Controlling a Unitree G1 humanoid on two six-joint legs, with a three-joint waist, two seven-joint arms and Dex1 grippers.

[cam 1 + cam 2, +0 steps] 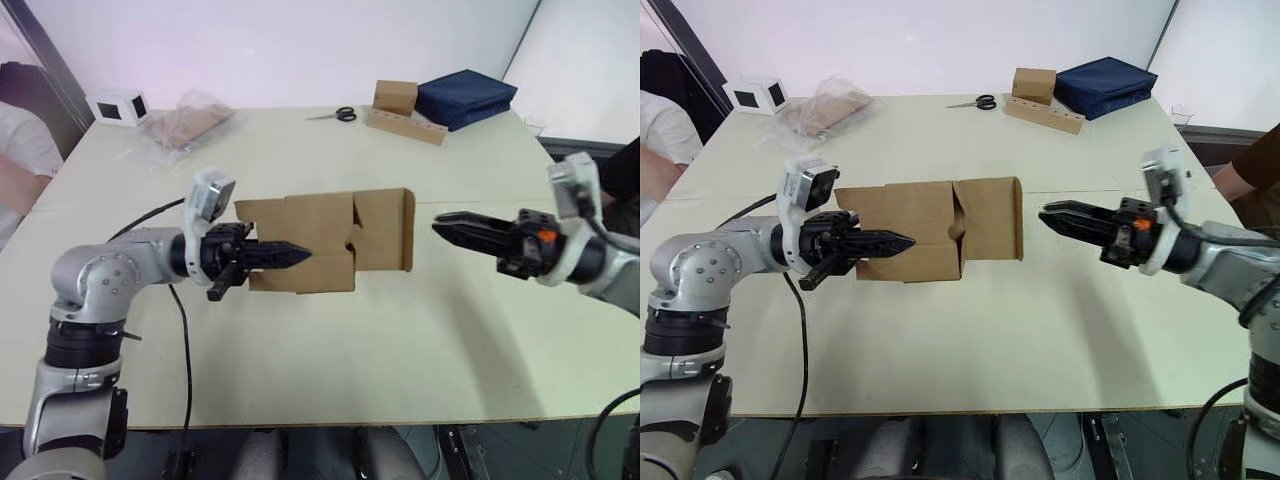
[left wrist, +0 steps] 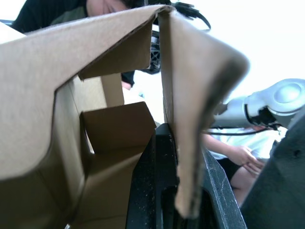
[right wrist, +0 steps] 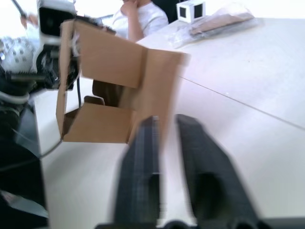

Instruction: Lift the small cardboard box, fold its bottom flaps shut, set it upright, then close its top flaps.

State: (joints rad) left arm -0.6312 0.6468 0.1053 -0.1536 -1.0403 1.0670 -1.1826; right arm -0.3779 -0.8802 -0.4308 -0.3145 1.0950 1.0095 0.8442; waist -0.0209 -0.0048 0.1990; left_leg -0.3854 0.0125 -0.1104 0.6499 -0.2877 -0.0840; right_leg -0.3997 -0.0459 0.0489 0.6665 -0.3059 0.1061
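The small cardboard box [image 1: 325, 240] is held above the table [image 1: 400, 330], the left hand [image 1: 285, 254] clamped on one wall. The right hand [image 1: 455, 229], slightly parted and empty, moves beside the box. Flaps remain unfolded; lifting looks done.

Both of the robot's arms are built from rounded silver-grey shells with black joint rings between the segments. The left gripper [image 1: 295, 254] ends in two slim black fingers that taper to a point, and a pale grey camera block [image 1: 212, 195] sits on the wrist above them. A black cable [image 1: 186, 340] loops down from that forearm. The right gripper [image 1: 445, 226] has the same black fingers, with a small orange mark [image 1: 545, 236] on its black housing and a white camera block [image 1: 574, 182] just above the mark.
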